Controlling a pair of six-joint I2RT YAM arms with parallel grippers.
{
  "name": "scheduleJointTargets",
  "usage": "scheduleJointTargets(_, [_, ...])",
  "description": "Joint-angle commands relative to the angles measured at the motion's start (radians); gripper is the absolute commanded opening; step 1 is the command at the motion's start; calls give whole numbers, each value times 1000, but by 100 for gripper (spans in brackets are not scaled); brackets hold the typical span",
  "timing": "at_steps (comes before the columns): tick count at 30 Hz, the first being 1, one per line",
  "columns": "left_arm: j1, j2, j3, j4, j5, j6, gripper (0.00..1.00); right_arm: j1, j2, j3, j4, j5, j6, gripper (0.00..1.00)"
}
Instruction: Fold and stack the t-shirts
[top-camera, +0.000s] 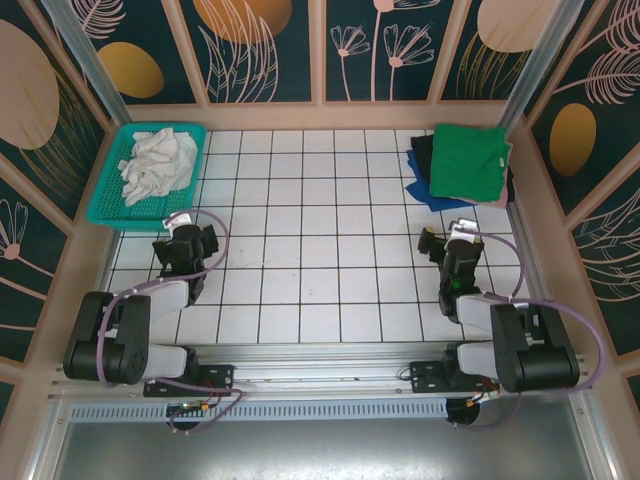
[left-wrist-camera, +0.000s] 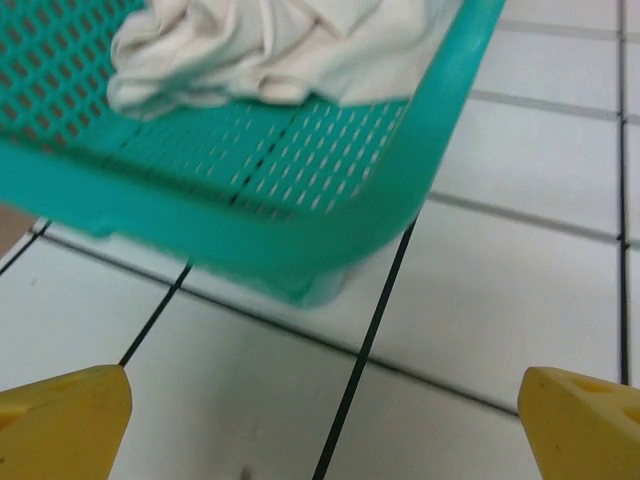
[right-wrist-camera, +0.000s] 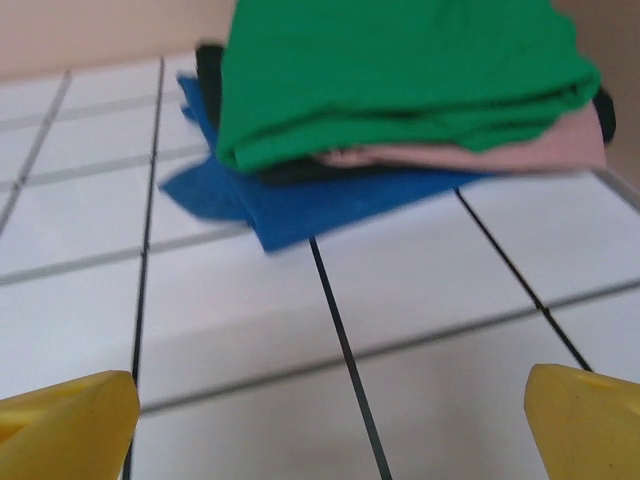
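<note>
While the green t-shirt (top-camera: 468, 160) tops the stack (top-camera: 430, 193) (far right corner), your left gripper (left-wrist-camera: 320, 425) and right gripper (right-wrist-camera: 325, 420) are wide open, holding nothing.

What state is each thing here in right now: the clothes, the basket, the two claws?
green t-shirt: folded, topping the stack
pink t-shirt: folded, in the stack
black t-shirt: folded, in the stack
blue t-shirt: folded, bottom
white cloth: crumpled, unfolded
teal mesh basket: upright, holding the cloth
left gripper: open, empty
right gripper: open, empty
</note>
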Motion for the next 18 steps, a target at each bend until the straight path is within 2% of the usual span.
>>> scheduleJointTargets(1, [44,38,-6,304,109,59,99,-3,93,19,306,35,-68,99])
scheduleJointTargets(3, [59,84,16,348,173,84,99,-3,173,36,369,59,-82,99])
scheduleJointTargets(4, [61,128,4,423,180,90,99,-9,221,41,420,55,-89,99])
scheduleJointTargets(5, [63,141,19,408,186,92,99,-18,201,61,340,34,-67,99])
scheduleJointTargets(6, [65,126,21,385,208,96,99,-38,194,58,332,2,-50,99])
scheduleJointTargets(7, [65,127,-12,452,212,102,99,-57,208,43,379,-9,-35,99])
scheduleJointTargets(10, [66,118,-67,534,271,121,99,-101,235,50,370,-148,-18,99])
scheduleJointTargets(11, [66,124,-84,566,291,126,99,-133,274,14,492,-238,-14,99])
scheduleJointTargets(12, [67,129,-104,601,332,143,99,-135,253,13,456,-197,6,99])
scheduleJointTargets(14, [66,162,-149,727,295,130,99,-116,266,7,485,-114,2,99])
scheduleJointTargets(16, [66,149,-123,657,297,128,99,-112,261,7,477,-89,9,99])
scheduleJointTargets(18, [66,147,-128,662,294,129,99,-110,263,8,475,-87,7,99])
